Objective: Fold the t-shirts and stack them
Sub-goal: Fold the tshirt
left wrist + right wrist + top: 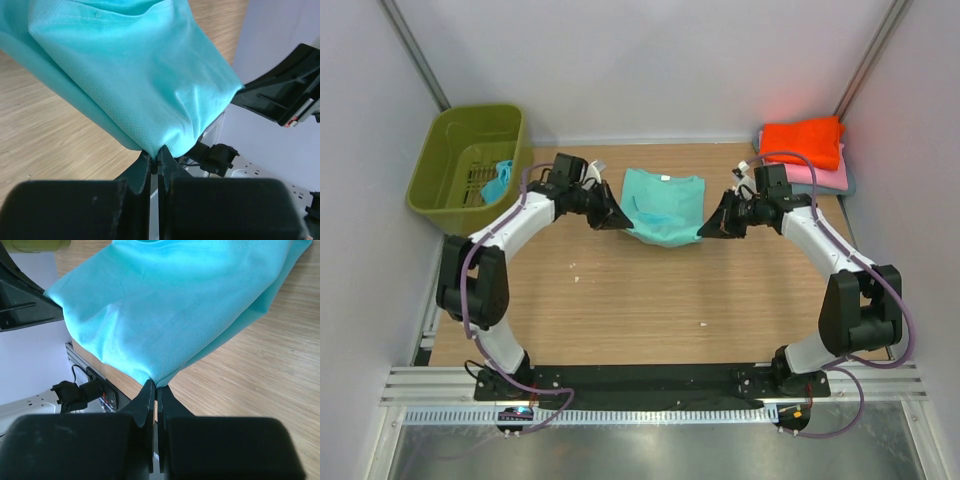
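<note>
Top external: basket (425,185) holds a teal cloth (500,181); left gripper (621,219) and right gripper (710,229) pinch teal t-shirt (665,203).

Left arm (510,225) and right arm (820,240) both reach forward with elbows out and forearms angled inward, wrists facing each other. Left gripper (617,218): jaws closed tight, pinching the near-left edge of the shirt (665,205). Right gripper (712,228): jaws closed tight, pinching its near-right edge.
</note>
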Controlling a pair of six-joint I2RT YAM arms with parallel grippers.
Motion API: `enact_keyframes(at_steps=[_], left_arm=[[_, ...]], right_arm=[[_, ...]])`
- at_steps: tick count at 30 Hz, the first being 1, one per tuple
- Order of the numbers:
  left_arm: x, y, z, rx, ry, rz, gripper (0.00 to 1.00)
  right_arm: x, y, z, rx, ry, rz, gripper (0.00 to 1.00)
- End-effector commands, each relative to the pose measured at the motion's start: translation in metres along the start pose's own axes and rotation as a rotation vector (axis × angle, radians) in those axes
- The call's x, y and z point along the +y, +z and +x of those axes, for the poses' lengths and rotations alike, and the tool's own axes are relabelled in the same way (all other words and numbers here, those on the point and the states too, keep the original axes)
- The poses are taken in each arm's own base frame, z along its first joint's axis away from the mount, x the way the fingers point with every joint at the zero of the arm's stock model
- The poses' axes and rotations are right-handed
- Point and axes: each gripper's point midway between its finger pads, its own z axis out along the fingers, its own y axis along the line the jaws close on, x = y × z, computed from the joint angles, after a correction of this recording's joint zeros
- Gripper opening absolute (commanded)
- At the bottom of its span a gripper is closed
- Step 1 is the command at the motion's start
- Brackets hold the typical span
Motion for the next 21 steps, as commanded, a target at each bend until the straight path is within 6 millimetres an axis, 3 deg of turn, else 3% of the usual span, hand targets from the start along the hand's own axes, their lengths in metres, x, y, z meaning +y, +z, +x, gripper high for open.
enact_keyframes(at_steps=[1, 4, 5, 6, 7, 9, 10, 11, 12, 13, 14, 15, 16, 19, 21], left_arm=[[0.0, 0.009, -0.014, -0.005, 0.04, 0.0, 0.0], [-0.003, 0.017, -0.04, -0.035, 0.085, -0.007, 0.0], [-0.012, 0.017, -0.061, -0.071, 0.115, 0.0, 0.0], [-0.012, 0.02, -0.072, -0.085, 0.128, 0.0, 0.0], [-0.016, 0.017, -0.087, -0.114, 0.146, 0.003, 0.0], [-0.028, 0.02, -0.13, -0.187, 0.195, 0.011, 0.0], [-0.032, 0.018, -0.148, -0.222, 0.215, 0.018, 0.0], [-0.029, 0.022, -0.165, -0.253, 0.24, 0.004, 0.0], [-0.043, 0.022, -0.195, -0.323, 0.331, 0.008, 0.0], [-0.039, 0.027, -0.208, -0.352, 0.358, -0.015, 0.0], [-0.04, 0.029, -0.221, -0.388, 0.383, -0.021, 0.27], [-0.029, 0.037, -0.238, -0.431, 0.407, -0.062, 0.47], [-0.024, 0.038, -0.248, -0.458, 0.417, -0.087, 0.71], [-0.015, 0.04, -0.259, -0.486, 0.482, -0.137, 0.84], [-0.01, 0.037, -0.258, -0.488, 0.477, -0.169, 0.89]], right_arm=[[0.003, 0.0, -0.003, -0.022, -0.033, -0.013, 0.02], [-0.002, 0.009, -0.012, -0.029, -0.041, -0.013, 0.01], [0.006, 0.007, -0.026, -0.056, -0.063, -0.025, 0.01], [0.001, 0.012, -0.034, -0.052, -0.052, -0.019, 0.01], [0.015, 0.007, -0.056, -0.093, -0.097, -0.042, 0.01], [0.018, 0.01, -0.082, -0.129, -0.128, -0.046, 0.02], [0.021, 0.013, -0.112, -0.172, -0.158, -0.051, 0.02], [0.02, 0.014, -0.13, -0.199, -0.179, -0.047, 0.01], [0.003, 0.029, -0.146, -0.201, -0.17, -0.022, 0.02], [-0.007, 0.033, -0.165, -0.243, -0.174, 0.028, 0.02], [0.0, 0.028, -0.191, -0.296, -0.231, 0.032, 0.11], [-0.008, 0.037, -0.2, -0.294, -0.234, 0.043, 0.39], [-0.017, 0.045, -0.213, -0.298, -0.231, 0.051, 0.5], [-0.018, 0.048, -0.221, -0.315, -0.23, 0.047, 0.65], [-0.012, 0.043, -0.214, -0.315, -0.227, 0.034, 0.67]])
